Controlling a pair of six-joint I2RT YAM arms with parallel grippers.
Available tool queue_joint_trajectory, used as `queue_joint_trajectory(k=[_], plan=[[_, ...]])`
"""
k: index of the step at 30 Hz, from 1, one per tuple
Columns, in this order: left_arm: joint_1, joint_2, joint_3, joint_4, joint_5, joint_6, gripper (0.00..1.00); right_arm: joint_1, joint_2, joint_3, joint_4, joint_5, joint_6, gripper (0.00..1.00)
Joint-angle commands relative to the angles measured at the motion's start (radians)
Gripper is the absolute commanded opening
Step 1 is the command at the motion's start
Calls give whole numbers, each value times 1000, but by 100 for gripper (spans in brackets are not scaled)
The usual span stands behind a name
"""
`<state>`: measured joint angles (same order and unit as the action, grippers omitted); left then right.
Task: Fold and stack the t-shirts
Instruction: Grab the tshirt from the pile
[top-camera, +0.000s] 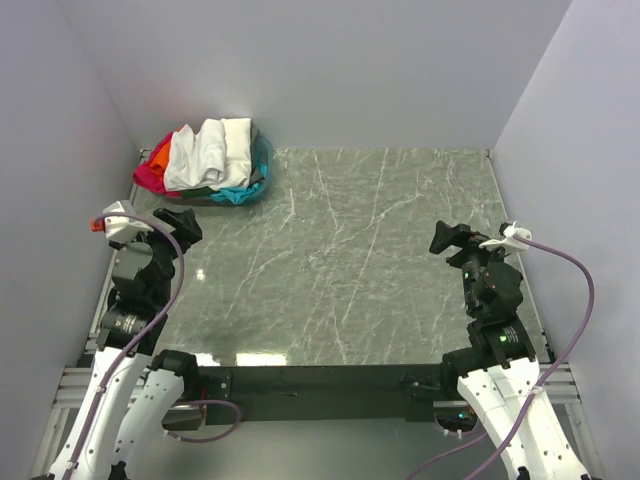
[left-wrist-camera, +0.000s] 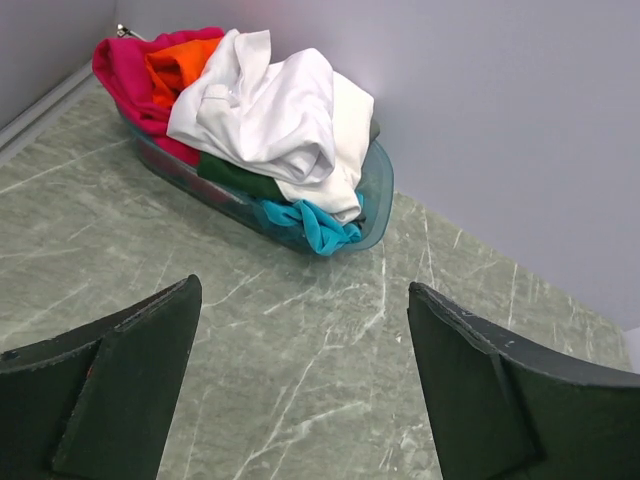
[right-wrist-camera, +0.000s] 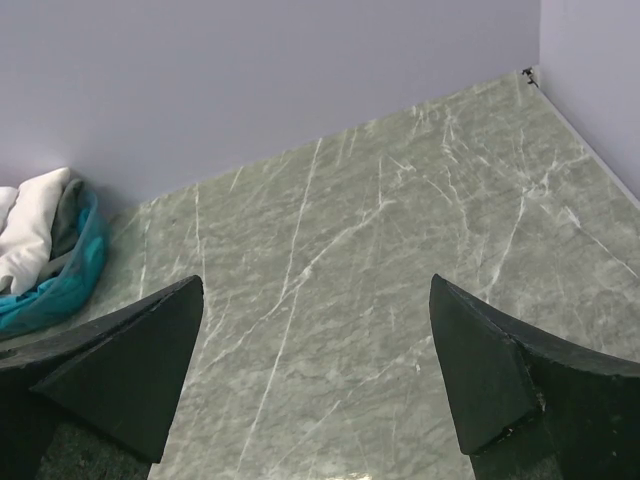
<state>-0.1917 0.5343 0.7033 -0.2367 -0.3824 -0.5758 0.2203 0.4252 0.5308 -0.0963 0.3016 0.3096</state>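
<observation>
The t-shirts lie heaped in a clear blue-tinted basket (top-camera: 264, 168) at the table's far left corner. A plain white shirt (top-camera: 200, 152) (left-wrist-camera: 262, 108) is on top, a cream-white one (top-camera: 238, 145) (left-wrist-camera: 350, 125) beside it. Orange (left-wrist-camera: 178, 62), magenta-pink (left-wrist-camera: 125, 75), dark green (left-wrist-camera: 235, 178) and teal (left-wrist-camera: 315, 225) shirts show under them. My left gripper (top-camera: 182, 222) (left-wrist-camera: 300, 385) is open and empty, near the left edge, short of the basket. My right gripper (top-camera: 450, 240) (right-wrist-camera: 315, 385) is open and empty at the right side. In the right wrist view the heap's edge (right-wrist-camera: 35, 235) shows far left.
The grey-green marble table (top-camera: 350, 260) is walled by pale lilac panels at the back and both sides. The arms' bases stand at the near edge, with purple cables looping beside them.
</observation>
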Motion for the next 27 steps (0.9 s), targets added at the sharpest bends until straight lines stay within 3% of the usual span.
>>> queue_joint_trajectory(k=[1, 11, 18, 27], plan=[[-8, 24, 7, 19, -24, 10, 90, 2, -13, -6, 15, 14, -7, 100], [-11, 145, 50, 66, 7, 74, 98, 2, -13, -3, 6, 1, -7, 100], [-11, 515, 307, 111, -21, 175, 98, 2, 6, -6, -10, 2, 6, 100], [28, 952, 587, 143, -6, 261, 90, 2, -17, -8, -25, -10, 14, 100]])
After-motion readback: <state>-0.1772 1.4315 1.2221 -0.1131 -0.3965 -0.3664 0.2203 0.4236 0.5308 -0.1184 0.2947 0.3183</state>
